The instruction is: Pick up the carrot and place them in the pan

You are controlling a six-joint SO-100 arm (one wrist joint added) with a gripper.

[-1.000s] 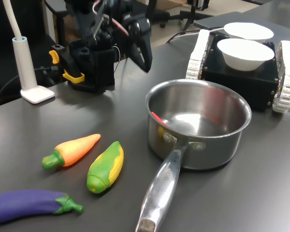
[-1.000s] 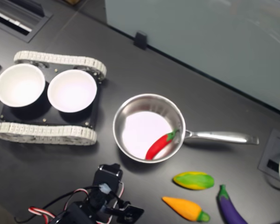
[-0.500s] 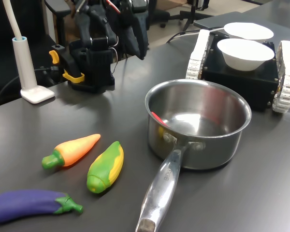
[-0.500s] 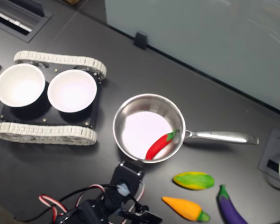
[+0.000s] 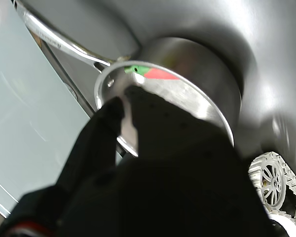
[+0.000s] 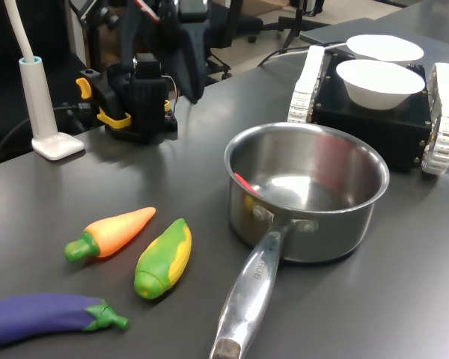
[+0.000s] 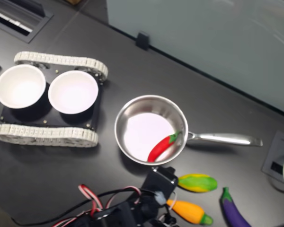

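Carrot (image 6: pixel 111 232) looks light, glossy, likely slippery; I'd grip its thick middle; fingers' (image 5: pixel 108 128) spread very small.

Carrot (image 6: pixel 111 232): on surface (image 6: pixel 374 299), first exterior view's left of corn (image 6: pixel 163 258).
Pan (image 6: pixel 307 196): first exterior view's right of corn.

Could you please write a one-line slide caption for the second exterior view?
Arm above the carrot, beside the corn and eggplant; a red chilli already lies in the pan.
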